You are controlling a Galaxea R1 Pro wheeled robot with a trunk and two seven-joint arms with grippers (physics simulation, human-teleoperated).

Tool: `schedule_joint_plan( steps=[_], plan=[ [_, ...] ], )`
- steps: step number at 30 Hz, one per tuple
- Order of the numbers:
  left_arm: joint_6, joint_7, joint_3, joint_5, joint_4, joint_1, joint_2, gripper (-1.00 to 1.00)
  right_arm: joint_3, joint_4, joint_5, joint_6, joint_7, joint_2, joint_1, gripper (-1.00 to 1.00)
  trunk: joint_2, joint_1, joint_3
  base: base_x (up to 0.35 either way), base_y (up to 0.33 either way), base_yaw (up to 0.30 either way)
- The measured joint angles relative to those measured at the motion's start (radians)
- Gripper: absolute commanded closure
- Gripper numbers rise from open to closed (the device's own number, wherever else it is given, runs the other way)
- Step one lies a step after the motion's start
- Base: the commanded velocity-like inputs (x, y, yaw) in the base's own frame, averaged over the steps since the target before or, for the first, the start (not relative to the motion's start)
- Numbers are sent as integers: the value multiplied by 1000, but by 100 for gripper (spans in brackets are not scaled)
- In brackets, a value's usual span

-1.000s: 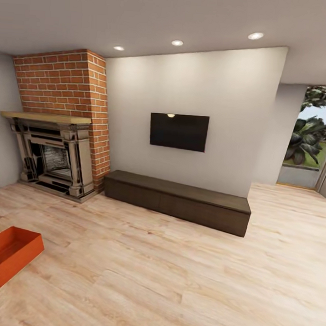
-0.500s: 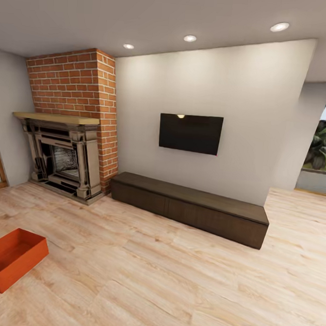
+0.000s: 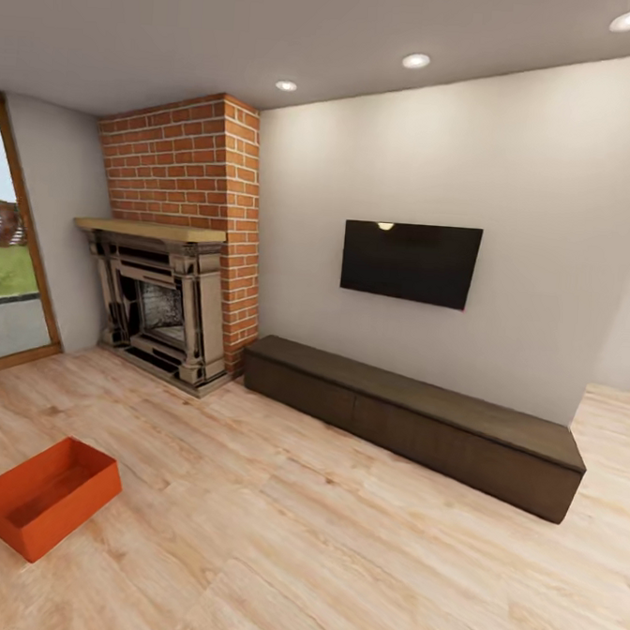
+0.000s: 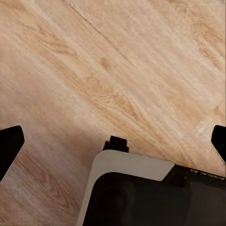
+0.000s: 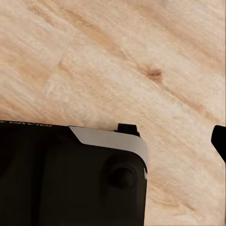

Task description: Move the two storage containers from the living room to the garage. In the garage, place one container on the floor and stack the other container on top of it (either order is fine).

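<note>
Swinging left, the camera now brings a glass door (image 3: 14,247) into view beside the brick fireplace (image 3: 175,239), everything else sliding right. One orange container (image 3: 47,495) sits on the light wood floor (image 3: 337,542), well short of the fireplace. TV (image 3: 411,263) hangs above a dark low cabinet (image 3: 411,423). Left fingers (image 4: 10,146) apart; right fingers (image 5: 219,139), cannot tell

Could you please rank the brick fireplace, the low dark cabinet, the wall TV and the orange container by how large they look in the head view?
1. Brick fireplace
2. Low dark cabinet
3 and 4. Wall TV and orange container: look alike; the container is nearer, so unranked.
</note>
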Motion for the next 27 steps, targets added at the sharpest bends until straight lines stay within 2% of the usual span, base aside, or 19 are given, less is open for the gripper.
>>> schedule_joint_plan(
  steps=[27],
  plan=[
    [0,0,0,0,0,0,1,-100,-1,0,-1,0,0,0,0,-100,0,0,0,322,0,266]
  ],
)
